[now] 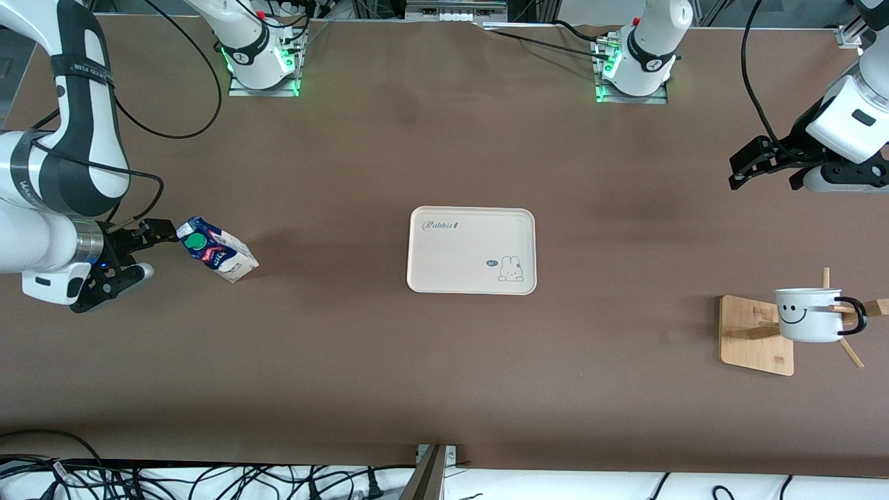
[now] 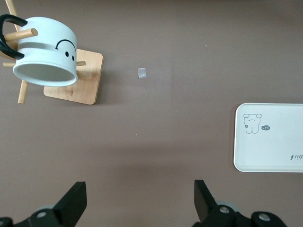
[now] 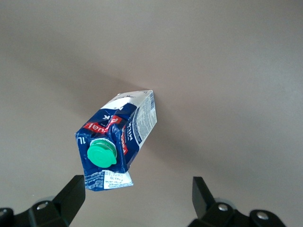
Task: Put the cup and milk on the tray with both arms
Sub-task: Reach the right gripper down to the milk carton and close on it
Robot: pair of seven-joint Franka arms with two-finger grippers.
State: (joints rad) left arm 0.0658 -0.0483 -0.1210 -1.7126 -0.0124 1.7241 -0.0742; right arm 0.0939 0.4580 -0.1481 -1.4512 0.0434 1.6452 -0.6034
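The milk (image 1: 217, 250) is a dark blue carton with a green cap, toward the right arm's end of the table, its capped top pointing at my right gripper (image 1: 148, 251). That gripper is open; in the right wrist view the carton's top (image 3: 116, 146) reaches just between its fingertips (image 3: 137, 198), close to one finger and not gripped. The white smiley cup (image 1: 809, 314) hangs on a wooden rack (image 1: 753, 335) toward the left arm's end. My left gripper (image 1: 737, 172) is open and empty over bare table. The cup (image 2: 45, 52) shows in its view. The cream tray (image 1: 472, 251) lies mid-table, empty.
The rack's pegs (image 1: 851, 351) stick out beside the cup. A small scrap of tape (image 2: 142, 73) lies on the table between rack and tray. The tray's rim (image 2: 236, 137) shows in the left wrist view. Cables run along the table's near edge.
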